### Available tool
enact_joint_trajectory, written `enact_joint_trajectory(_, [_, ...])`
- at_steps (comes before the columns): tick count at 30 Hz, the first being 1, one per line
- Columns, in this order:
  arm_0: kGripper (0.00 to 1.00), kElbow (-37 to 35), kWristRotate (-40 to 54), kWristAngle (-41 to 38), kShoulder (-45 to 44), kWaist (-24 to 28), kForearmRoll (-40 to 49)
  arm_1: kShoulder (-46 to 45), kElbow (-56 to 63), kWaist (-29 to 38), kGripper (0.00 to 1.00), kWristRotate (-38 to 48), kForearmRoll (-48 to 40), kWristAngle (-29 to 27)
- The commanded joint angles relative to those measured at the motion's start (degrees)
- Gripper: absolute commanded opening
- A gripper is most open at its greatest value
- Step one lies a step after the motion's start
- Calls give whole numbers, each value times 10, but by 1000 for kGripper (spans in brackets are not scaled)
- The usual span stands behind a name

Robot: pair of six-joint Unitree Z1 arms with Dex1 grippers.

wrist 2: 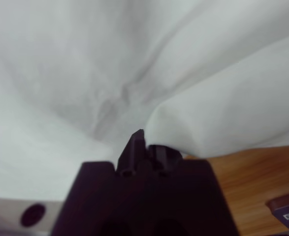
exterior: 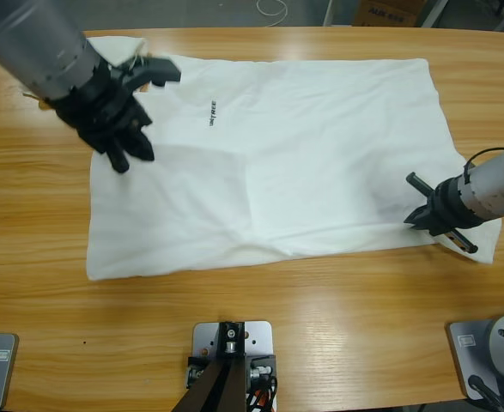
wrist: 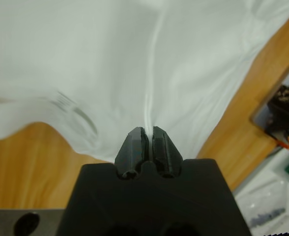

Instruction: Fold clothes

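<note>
A white T-shirt (exterior: 303, 154) lies spread flat across the wooden table (exterior: 320, 292), with small black lettering (exterior: 213, 112) on its chest near the left end. My left gripper (exterior: 130, 153) comes in from the upper left over that end. In the left wrist view it (wrist: 148, 132) is shut on a pinch of the T-shirt (wrist: 134, 59), and a crease runs away from the jaws. My right gripper (exterior: 416, 215) sits at the shirt's lower right corner. In the right wrist view it (wrist 2: 144, 142) is shut on a bunched fold of the T-shirt (wrist 2: 223, 123).
Bare wood surrounds the shirt on all sides, widest along the near edge. Beyond the table's far edge are a white cable (exterior: 273, 9) on the floor and a cardboard box (exterior: 389, 10).
</note>
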Motion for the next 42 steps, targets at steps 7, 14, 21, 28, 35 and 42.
enact_joint_trajectory(7, [0, -43, 5, 31, 54, 14, 18, -18, -37, -25, 0, -62, 26, 13])
enact_joint_trajectory(14, [0, -43, 9, 105, 53, 6, 24, -9, -38, -36, 309, -76, 19, 26])
enact_joint_trajectory(21, [0, -45, 4, 127, 50, 7, 24, -17, -40, -43, 885, -96, 2, 5])
enact_joint_trajectory(28, [0, -48, 6, 93, 61, 4, 23, -35, -38, -43, 918, -127, -12, -19])
enact_joint_trajectory(35, [0, -48, 8, 72, 69, -3, 24, -66, -33, -43, 912, -131, 26, -30])
enact_joint_trajectory(42, [0, -50, 6, 80, 66, -3, 24, -88, -32, -43, 908, -133, 58, -24])
